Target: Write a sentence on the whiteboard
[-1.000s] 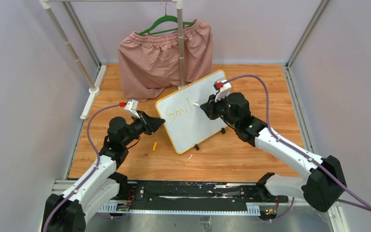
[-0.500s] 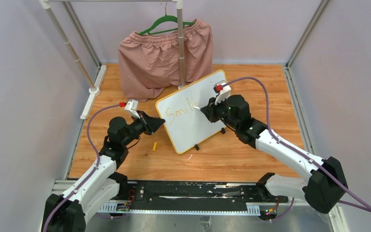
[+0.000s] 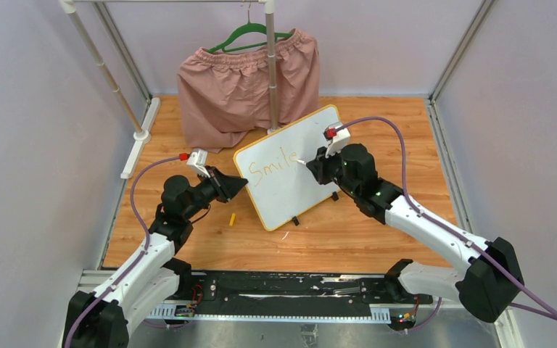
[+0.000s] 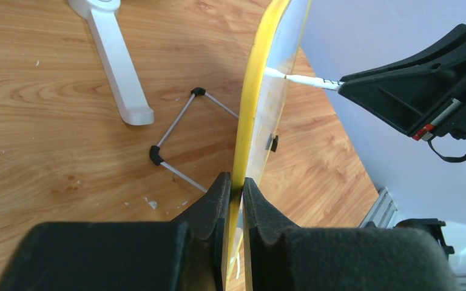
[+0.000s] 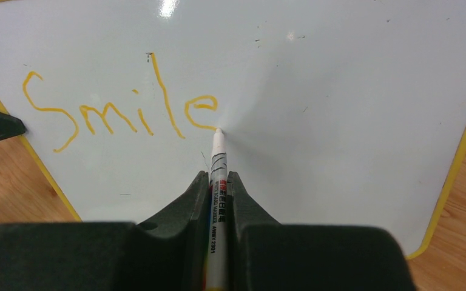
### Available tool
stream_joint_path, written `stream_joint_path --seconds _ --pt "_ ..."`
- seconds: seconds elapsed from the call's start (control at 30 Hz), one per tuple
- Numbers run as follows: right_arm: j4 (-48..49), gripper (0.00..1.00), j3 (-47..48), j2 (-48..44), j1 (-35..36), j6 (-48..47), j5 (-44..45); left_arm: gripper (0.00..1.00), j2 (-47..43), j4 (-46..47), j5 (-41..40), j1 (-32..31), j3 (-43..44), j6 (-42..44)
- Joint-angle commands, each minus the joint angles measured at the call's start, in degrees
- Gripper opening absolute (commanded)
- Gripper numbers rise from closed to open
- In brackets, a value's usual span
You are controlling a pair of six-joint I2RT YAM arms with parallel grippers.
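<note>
The whiteboard (image 3: 294, 177), white with a yellow-orange frame, stands tilted on the wooden floor. The orange word "Smile" (image 3: 274, 165) is on it, also in the right wrist view (image 5: 121, 109). My left gripper (image 3: 243, 183) is shut on the board's left edge (image 4: 238, 182). My right gripper (image 3: 312, 164) is shut on a white marker (image 5: 217, 182) whose tip (image 5: 218, 130) touches the board at the end of the "e". The marker also shows in the left wrist view (image 4: 303, 79).
Pink shorts (image 3: 246, 83) hang on a green hanger from a rack pole (image 3: 270, 65) behind the board. A small yellow cap (image 3: 232, 217) lies on the floor left of the board. The rack's white foot (image 4: 118, 66) and the board's wire stand (image 4: 176, 130) are nearby.
The right gripper moved the marker rightward across the board, and the writing grew from "Smil" to "Smile". The left gripper kept still on the board's edge.
</note>
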Motion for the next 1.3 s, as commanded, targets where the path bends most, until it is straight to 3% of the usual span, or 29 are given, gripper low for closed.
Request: stream_joint_path --seconds 0.0,0.43,0.73,1.03,1.27 --pt "-1.1 0.0 0.7 -1.1 -0.6 -0.7 2.4 0.0 -0.9 1.3 0.3 0.1 -0.5 0.3" --pt "-4.7 0.0 -1.0 -13.1 -0.6 -1.7 0.3 0.0 -1.1 1.3 0.3 0.1 -0.5 0.3" --pt "-1.5 0.0 -6.5 -20.9 -0.6 -4.1 -2.3 0.0 -0.7 1.3 0.2 0.1 -0.5 0.3" --pt "0.5 0.0 -8.1 -19.0 -0.6 -0.1 3.8 0.0 -0.5 1.3 0.4 0.1 -0.5 0.3" --pt "1.5 0.0 -6.0 -14.9 -0.7 -2.5 3.1 0.0 -0.5 1.3 0.3 0.1 -0.7 0.2"
